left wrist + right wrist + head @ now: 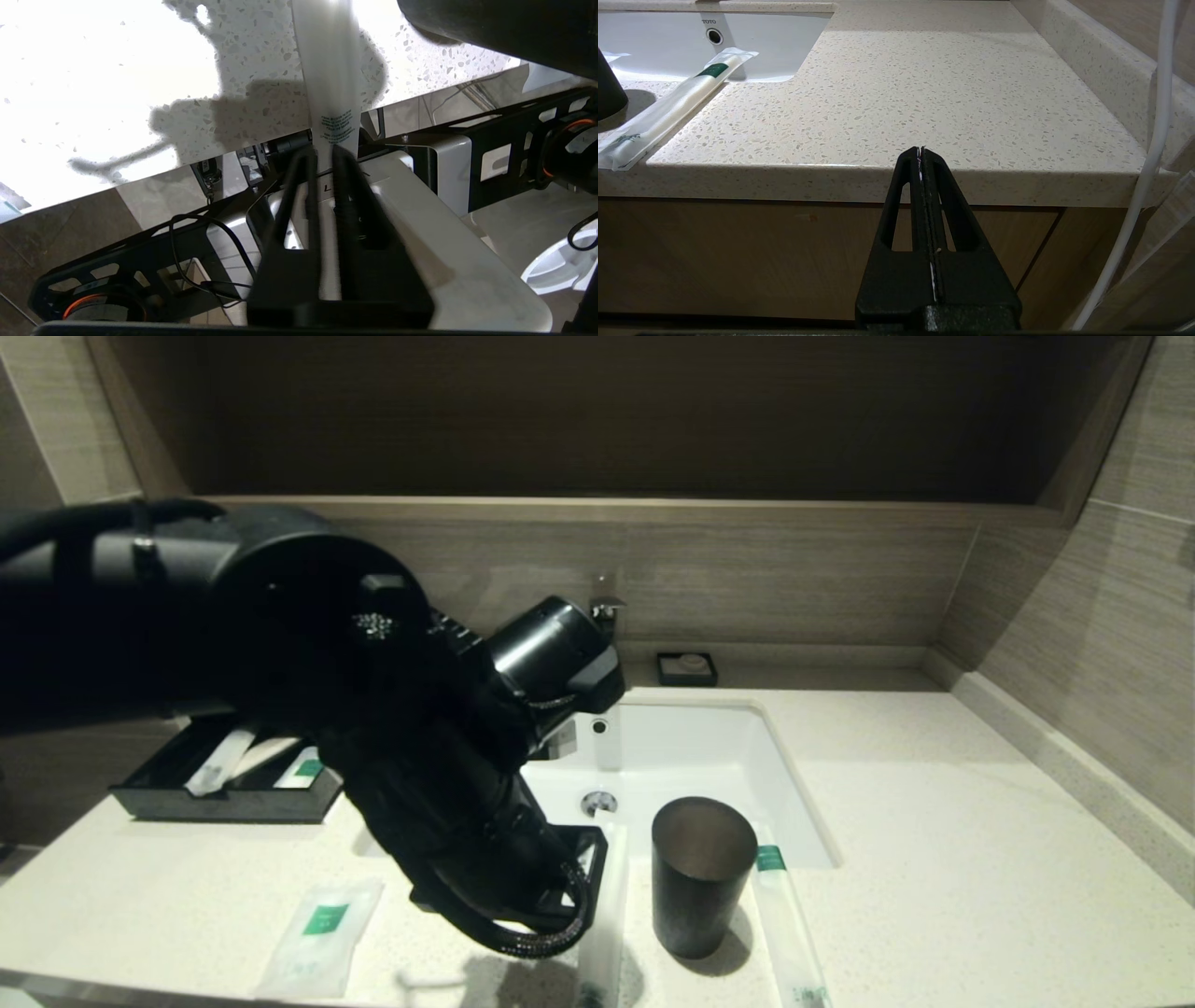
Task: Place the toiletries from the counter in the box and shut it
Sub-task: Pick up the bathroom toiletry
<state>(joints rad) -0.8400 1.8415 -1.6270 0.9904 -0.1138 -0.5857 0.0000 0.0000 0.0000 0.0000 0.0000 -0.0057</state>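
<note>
Box: sitting at left of the head frame, drawer out — sachets lying inside.
Flat sachet: lying lower left on the counter.
Left gripper: pinching a long sachet, low centre, beside the cup.
Second long sachet: lying right of the cup.
Right gripper: fingers pressed together — idling off the counter edge.
</note>
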